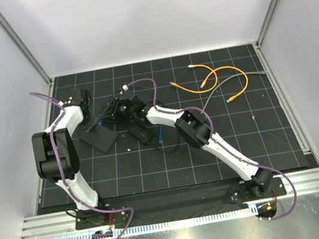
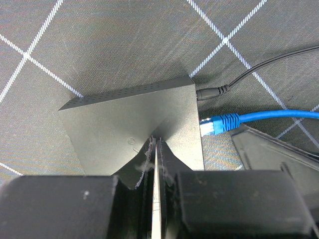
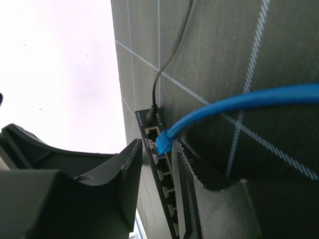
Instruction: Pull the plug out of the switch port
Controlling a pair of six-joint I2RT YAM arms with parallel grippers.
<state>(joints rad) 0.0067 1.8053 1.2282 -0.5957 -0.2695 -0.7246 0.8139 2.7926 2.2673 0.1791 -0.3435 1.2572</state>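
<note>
White panels wall in a dark gridded surface (image 1: 260, 140), where loose orange cables (image 1: 214, 80) lie well apart from the work. The switch (image 2: 129, 129) lies flat on that surface toward its left rear. The left arm (image 1: 71, 118) reaches over it with the wrist bent down, jaws pressed together and seemingly bearing on the lid. That is probably to pin the box so it does not slide when the cable is tugged. The blue plug (image 2: 215, 124) sits in a socket just beside the black power cord (image 2: 259, 69). The right arm (image 1: 228, 150) stretches diagonally across from its base, wrist low and facing the row of sockets (image 3: 165, 181). Its jaws are spread to either side of the plug, not yet pinching it, which looks like lining up a grip before a straight pull outward
</note>
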